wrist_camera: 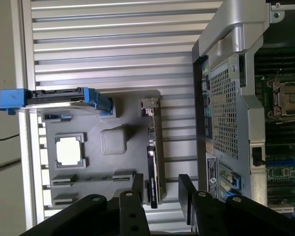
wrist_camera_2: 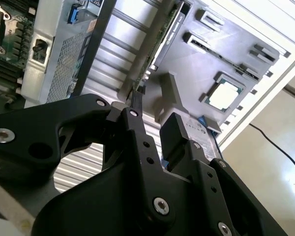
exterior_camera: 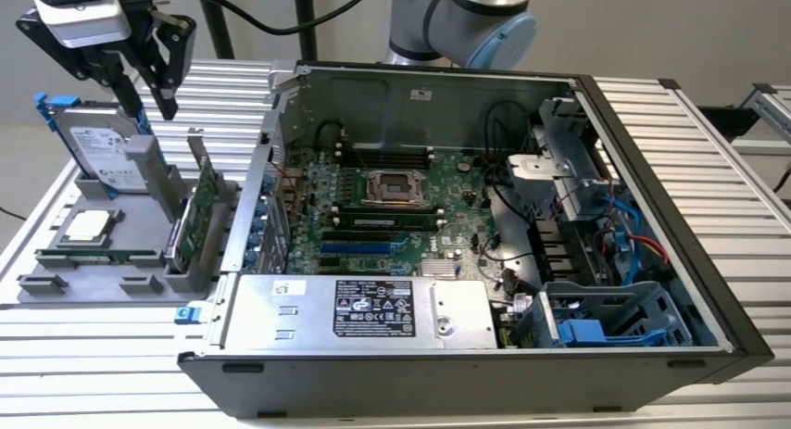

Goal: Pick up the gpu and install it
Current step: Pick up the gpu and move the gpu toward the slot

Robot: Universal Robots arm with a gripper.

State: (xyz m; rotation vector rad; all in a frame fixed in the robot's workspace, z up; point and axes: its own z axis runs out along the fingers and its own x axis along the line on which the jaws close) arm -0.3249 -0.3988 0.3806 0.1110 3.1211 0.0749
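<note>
At the exterior view's left, the end effector (exterior_camera: 148, 100) hangs well above the grey tray (exterior_camera: 74, 285) on the bench (exterior_camera: 111, 355), its two black fingers spread wide with nothing between them; below it in that view the hard drive (exterior_camera: 106, 149) stands tall in its blue frame at the tray's edge, and a descent that drifts that way could knock a finger against it; further right in the tray the gpu (exterior_camera: 198, 216) stands on edge in its holder, silver bracket at one end, untouched; in the first wrist view the gpu (wrist_camera: 155, 152) shows as a thin strip whose near end lies between the fingers (wrist_camera: 186, 191), closer to one than the other, so I judge that an off-centre closing could shove the card sideways and tilt or jam it in the holder; the card is thin and its faces carry parts, so too hard a squeeze could harm it; just right of the tray rises the open computer case (exterior_camera: 427, 105), its wall near the card, and the outer finger could catch that wall on the way down.
</note>
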